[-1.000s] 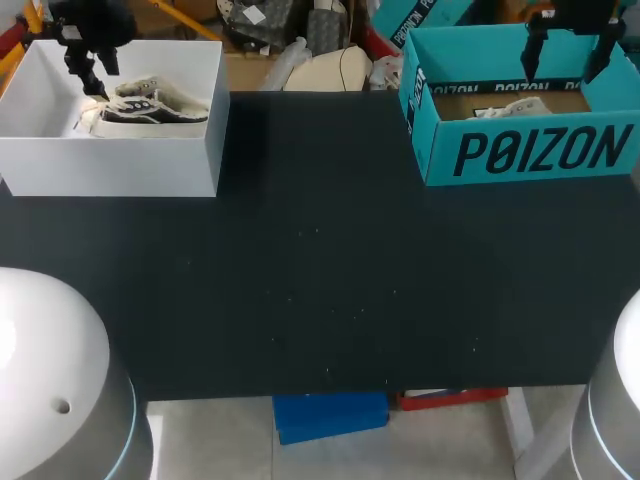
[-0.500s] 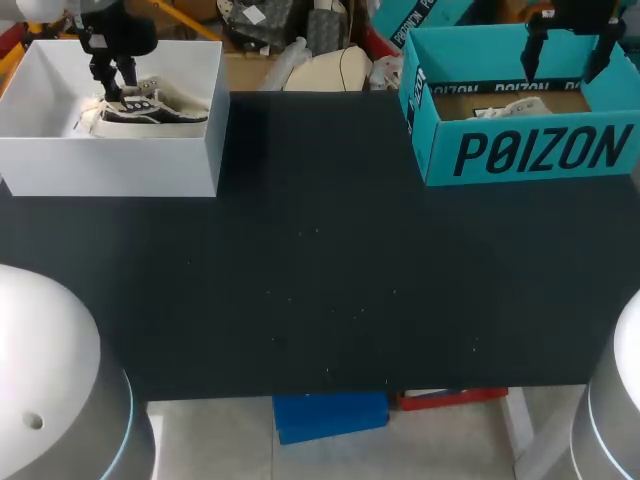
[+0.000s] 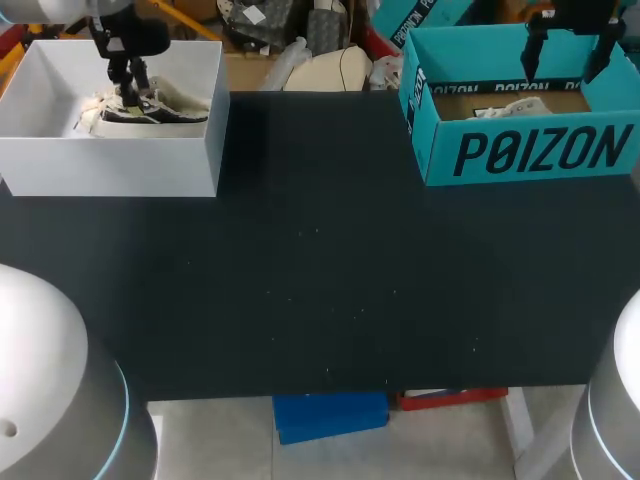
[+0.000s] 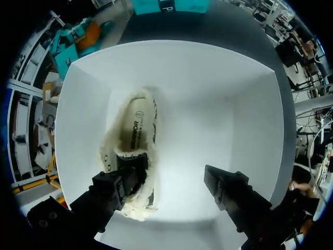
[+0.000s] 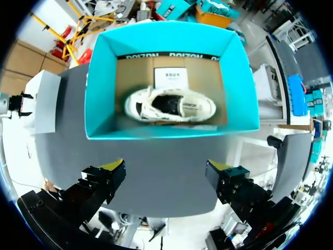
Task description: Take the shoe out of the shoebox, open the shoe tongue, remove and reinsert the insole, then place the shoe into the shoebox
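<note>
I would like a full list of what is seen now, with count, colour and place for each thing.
table: 1, black, under both boxes.
white box: 1, white, far left of the table.
teal box: 1, teal, far right of the table.
left shoe: 1, cream and dark, inside the white box.
right shoe: 1, cream-white, inside the teal box.
card: 1, white, on the teal box floor beside the right shoe.
left gripper: 1, black, open, in the white box, one finger at the left shoe.
right gripper: 1, black with yellow tips, open, above the teal box.

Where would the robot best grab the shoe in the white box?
Probably by the rim of its opening, coming straight down. The shoe sits sole-down with that opening facing up, and the walls of the white box shut off the sides. One finger of the left tool could slip inside the opening, the other outside.
</note>
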`<action>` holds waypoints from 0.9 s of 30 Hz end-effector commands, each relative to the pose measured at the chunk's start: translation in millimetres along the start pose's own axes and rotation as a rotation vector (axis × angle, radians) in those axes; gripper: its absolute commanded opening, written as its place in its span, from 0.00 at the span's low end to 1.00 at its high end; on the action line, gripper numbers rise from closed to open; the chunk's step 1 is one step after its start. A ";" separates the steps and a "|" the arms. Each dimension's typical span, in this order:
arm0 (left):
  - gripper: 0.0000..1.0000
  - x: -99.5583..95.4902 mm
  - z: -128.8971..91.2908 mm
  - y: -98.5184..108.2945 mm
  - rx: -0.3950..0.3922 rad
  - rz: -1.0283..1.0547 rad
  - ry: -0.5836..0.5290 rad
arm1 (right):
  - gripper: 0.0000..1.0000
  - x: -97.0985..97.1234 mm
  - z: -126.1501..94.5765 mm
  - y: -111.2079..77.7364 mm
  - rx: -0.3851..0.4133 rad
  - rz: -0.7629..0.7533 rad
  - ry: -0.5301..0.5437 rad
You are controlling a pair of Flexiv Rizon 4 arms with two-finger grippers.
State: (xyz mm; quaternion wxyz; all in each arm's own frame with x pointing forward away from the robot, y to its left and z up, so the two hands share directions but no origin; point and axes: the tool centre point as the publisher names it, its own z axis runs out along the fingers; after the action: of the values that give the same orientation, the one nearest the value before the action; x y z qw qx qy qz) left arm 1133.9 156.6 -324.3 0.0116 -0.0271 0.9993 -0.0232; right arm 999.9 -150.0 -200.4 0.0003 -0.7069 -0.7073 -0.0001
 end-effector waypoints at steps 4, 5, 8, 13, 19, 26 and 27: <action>1.00 -1.7 -2.2 -0.7 -0.001 0.003 0.003 | 1.00 -0.1 -0.1 0.0 0.000 0.000 0.000; 1.00 -1.7 -2.2 -0.7 -0.001 0.003 0.003 | 1.00 -0.1 -0.1 0.0 0.000 0.000 0.000; 1.00 -1.7 -2.2 -0.7 -0.001 0.003 0.003 | 1.00 -0.1 -0.1 0.0 0.000 0.000 0.000; 1.00 -1.7 -2.2 -0.7 -0.001 0.003 0.003 | 1.00 -0.1 -0.1 0.0 0.000 0.000 0.000; 1.00 -5.9 -1.9 2.4 -0.003 0.008 0.019 | 1.00 -0.1 -0.1 0.0 0.000 0.000 0.000; 0.49 -17.4 2.5 5.5 -0.037 0.055 0.025 | 1.00 -0.1 -0.1 0.0 0.000 0.000 0.000; 0.48 -18.2 3.9 5.7 -0.040 0.066 0.034 | 1.00 -0.1 -0.1 0.0 0.000 0.000 0.000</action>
State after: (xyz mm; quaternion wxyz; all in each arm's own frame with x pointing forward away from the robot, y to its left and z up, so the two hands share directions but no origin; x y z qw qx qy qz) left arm 1141.5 164.8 -325.4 0.0075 0.0015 0.9999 -0.0071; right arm 999.9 -150.0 -200.4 0.0003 -0.7069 -0.7073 -0.0001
